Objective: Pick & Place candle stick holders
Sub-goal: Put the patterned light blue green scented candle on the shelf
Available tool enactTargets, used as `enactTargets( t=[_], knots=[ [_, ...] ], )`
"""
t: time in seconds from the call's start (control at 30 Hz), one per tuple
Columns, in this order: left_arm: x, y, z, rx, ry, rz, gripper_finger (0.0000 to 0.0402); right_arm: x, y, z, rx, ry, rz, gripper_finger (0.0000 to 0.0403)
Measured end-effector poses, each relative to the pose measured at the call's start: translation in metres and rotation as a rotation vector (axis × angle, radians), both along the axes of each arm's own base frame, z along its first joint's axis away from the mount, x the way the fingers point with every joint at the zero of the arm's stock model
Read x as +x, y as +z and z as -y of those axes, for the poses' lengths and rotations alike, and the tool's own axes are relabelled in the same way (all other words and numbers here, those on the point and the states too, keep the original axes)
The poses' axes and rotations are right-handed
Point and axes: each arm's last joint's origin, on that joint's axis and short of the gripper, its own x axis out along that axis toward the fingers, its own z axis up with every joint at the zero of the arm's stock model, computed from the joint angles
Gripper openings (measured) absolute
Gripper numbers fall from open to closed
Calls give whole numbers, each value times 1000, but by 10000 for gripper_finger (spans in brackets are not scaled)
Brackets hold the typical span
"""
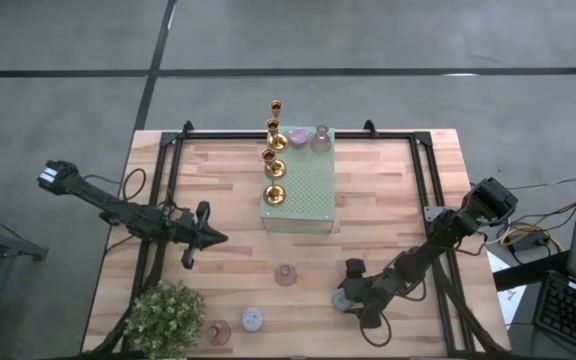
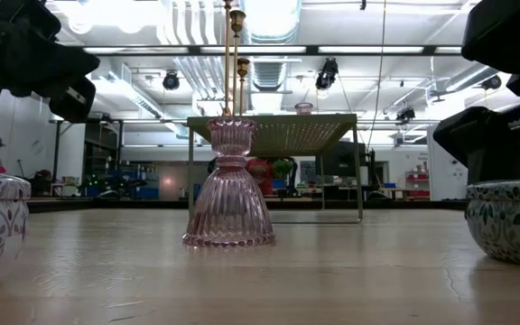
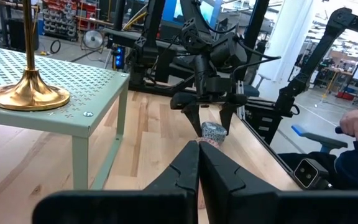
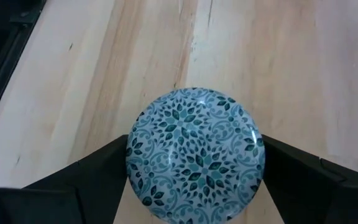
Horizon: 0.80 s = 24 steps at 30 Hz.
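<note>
Right gripper (image 1: 345, 297) sits low at the near right of the worktop (image 1: 388, 190), fingers spread wide around a squat blue-patterned holder (image 4: 196, 152), one finger each side; can't tell if the pads touch it yet, holder looks to rest on the wood, so not a confirmed grasp. Left gripper (image 1: 211, 238) hangs mid-left over the worktop, clenched, holding nothing, waiting. Risks, as I judge them: holder is round and glossy, so an off-centre close could squirt it sideways or let it rotate in the fingers; a shallow grip on the curved wall could drop it on the lift. Carrying it to the raised green perforated stand (image 1: 303, 190) means passing near the pink ribbed glass holder (image 2: 230, 185) standing mid-worktop, tall and narrow-waisted, easy to tip. On the stand a row of slim gold candlesticks (image 1: 274, 160) stands along its left edge, top-heavy, a brush from the arm would knock them; two small pink and lilac holders (image 1: 309, 137) sit at its far end. Another patterned squat holder (image 1: 252, 319) and a pinkish one (image 1: 218, 331) sit at the near edge beside a potted plant (image 1: 165, 315). Blue holder looks domed, white with teal leaf pattern, shiny.
</note>
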Motion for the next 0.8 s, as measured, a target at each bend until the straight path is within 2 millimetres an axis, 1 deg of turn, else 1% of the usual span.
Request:
enactTargets(
  t=[0.1,0.3,0.57,0.8],
  knots=[
    [0,0,0,0,0,0,14,0,-2,0,4,2,-9,320],
    [0,0,0,0,0,0,14,0,-2,0,2,2,-9,288],
    [0,0,0,0,0,0,14,0,1,1,-5,-2,3,295],
    [0,0,0,1,1,-3,14,3,13,14,-18,-22,14,294]
  ],
)
